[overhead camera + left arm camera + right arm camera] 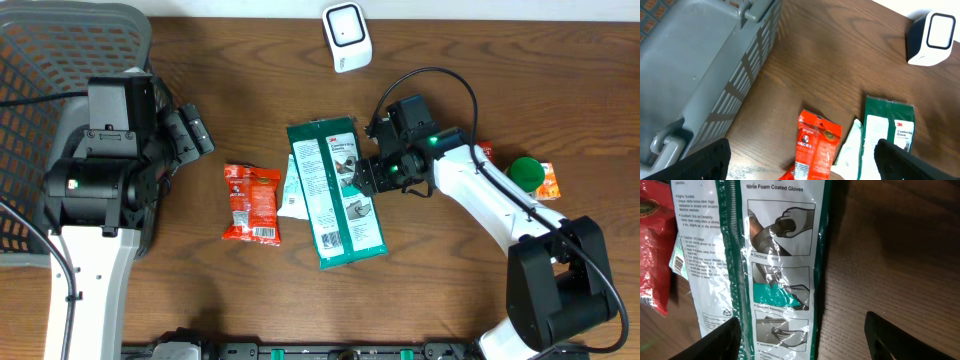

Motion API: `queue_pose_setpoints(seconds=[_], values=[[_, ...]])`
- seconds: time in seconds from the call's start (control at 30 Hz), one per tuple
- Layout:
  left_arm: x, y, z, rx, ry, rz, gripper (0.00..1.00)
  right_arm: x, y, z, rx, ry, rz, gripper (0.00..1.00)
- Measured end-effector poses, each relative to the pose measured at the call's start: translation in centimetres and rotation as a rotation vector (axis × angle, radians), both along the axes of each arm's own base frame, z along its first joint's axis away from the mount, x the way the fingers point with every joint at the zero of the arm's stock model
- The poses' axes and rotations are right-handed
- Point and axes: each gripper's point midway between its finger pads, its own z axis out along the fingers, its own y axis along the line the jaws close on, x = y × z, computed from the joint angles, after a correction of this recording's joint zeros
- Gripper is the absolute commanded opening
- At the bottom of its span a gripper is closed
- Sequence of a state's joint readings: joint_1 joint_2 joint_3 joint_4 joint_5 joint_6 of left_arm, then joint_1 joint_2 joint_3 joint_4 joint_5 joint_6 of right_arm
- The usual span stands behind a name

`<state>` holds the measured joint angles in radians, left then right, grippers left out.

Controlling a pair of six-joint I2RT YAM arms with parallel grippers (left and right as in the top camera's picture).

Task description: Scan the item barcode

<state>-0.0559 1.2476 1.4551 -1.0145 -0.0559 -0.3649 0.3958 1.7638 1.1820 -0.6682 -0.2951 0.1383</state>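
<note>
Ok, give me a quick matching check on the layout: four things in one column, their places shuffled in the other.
Things:
1. scanner
2. basket
3. red packet
4. glove pack

Places:
A. beneath the right gripper
B. left end of the table
C. far edge, near the middle
D. between basket and glove pack

Pairs: 1-C, 2-B, 3-D, 4-A

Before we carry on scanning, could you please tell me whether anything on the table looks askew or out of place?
The green glove package lies tilted on the table, and its left edge overlaps a smaller pale packet. Nothing looks spilled or damaged.
</note>
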Motion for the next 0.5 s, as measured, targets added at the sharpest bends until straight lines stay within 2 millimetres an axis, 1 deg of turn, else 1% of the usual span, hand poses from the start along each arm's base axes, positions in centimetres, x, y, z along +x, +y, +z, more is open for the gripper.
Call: queue_pose_setpoints(seconds=[0.5], values=[[-0.01, 0.00, -0.01, 0.000, 0.000, 0.000, 0.91, 0.26, -0.55, -0.20, -0.037, -0.022, 0.013, 0.75]])
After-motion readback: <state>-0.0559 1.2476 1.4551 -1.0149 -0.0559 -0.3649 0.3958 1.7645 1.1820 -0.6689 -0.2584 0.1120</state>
